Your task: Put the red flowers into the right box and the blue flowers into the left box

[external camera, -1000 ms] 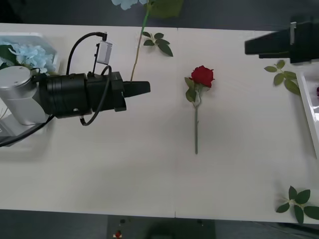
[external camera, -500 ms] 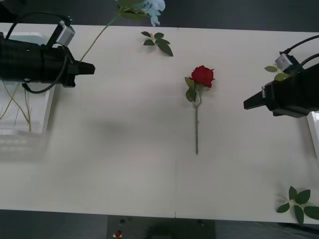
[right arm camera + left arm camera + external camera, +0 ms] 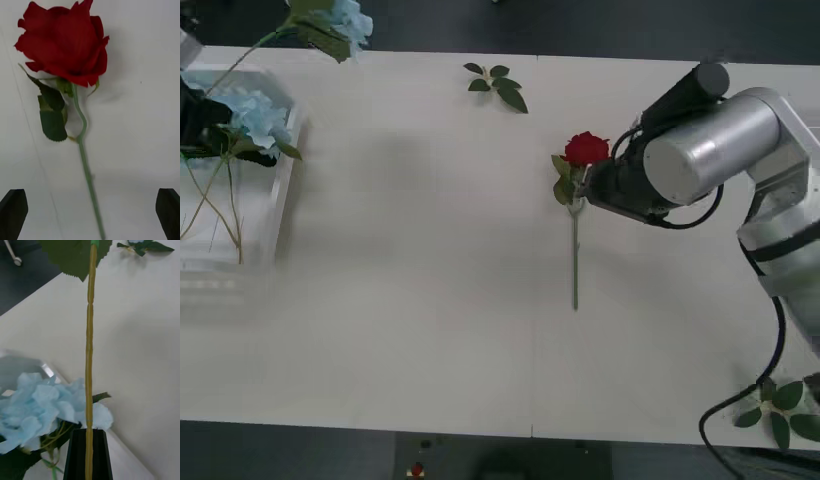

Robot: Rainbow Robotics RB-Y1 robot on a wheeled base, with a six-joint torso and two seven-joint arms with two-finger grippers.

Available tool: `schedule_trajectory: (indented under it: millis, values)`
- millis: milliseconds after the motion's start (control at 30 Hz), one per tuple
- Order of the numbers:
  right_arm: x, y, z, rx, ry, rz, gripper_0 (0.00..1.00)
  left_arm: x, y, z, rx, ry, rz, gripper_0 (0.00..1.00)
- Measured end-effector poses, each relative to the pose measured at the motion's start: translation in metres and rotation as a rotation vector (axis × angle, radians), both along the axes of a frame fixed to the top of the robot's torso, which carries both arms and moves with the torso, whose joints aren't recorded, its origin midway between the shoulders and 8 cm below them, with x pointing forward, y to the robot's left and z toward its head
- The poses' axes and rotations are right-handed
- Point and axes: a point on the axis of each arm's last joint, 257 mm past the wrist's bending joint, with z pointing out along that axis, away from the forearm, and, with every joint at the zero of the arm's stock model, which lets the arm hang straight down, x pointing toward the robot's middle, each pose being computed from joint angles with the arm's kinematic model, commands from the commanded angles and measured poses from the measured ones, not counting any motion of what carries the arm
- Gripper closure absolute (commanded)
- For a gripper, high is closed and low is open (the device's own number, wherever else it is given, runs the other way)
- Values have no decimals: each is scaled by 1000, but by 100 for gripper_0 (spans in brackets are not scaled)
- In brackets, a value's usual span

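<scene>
A red flower (image 3: 586, 150) lies mid-table, its stem (image 3: 575, 260) running toward the front edge. My right gripper (image 3: 90, 213) hovers open just over that stem, one black finger (image 3: 14, 212) on each side and the bloom (image 3: 63, 41) ahead. My left gripper (image 3: 89, 433) is shut on the yellow-green stem (image 3: 90, 333) of a blue flower (image 3: 345, 20), held tilted over the left box (image 3: 284, 160) at the table's left end. More blue flowers (image 3: 250, 112) lie in that box. The right box is hidden.
A flowerless leaf sprig (image 3: 498, 84) lies at the table's far edge, another (image 3: 780, 405) at the front right corner. The right arm's grey body (image 3: 710, 150) spans the right side of the table.
My left arm has carried the blue flower leftward from mid-table to above the left box. My right arm has swung in from the right edge to the red flower.
</scene>
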Motion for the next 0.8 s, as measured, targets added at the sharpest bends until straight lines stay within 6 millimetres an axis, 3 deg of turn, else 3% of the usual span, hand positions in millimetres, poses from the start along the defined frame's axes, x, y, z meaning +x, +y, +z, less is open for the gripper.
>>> schedule_trajectory:
  millis: [200,367,467,667,800]
  values:
    - [35,-1,-14,-56,-32,-74,0,7,57,28,21,-51,114,100]
    - [47,-9,-21,-78,-66,-88,0,8,89,41,44,-78,181,100]
    - [53,-8,-38,-107,-88,-67,0,4,117,41,99,-77,229,100]
    - [56,4,-77,-149,-119,9,0,-27,171,28,134,17,320,100]
    - [60,10,-75,-167,-147,40,0,-46,181,24,125,81,326,100]
